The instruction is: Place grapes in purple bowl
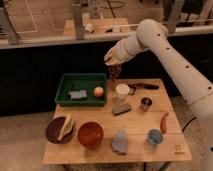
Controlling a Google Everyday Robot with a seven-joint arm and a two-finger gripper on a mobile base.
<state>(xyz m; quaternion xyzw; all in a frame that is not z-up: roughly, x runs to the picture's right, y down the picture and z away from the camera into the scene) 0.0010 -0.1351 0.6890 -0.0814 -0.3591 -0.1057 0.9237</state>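
Wooden table (135, 125) standing before dark wall. Arm (165, 55) reaching over back edge. Green tray (80, 80) sitting at back-left. Purple bowl (52, 131) resting at front-left corner, yellow item (66, 127) lying inside. Gripper (114, 67) hovering above back edge, jaws clamped on grapes (115, 75), seemingly dangling downward. Bowl lying forward-left of jaws, beyond tray; airspace looking open.

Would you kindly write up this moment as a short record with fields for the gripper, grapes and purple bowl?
gripper: shut on the grapes, raised near the green tray's back right corner
grapes: held in the air, in no bowl
purple bowl: table's front left, a yellow item in it
orange-red bowl: just right of the purple bowl
task state: grapes not yet placed
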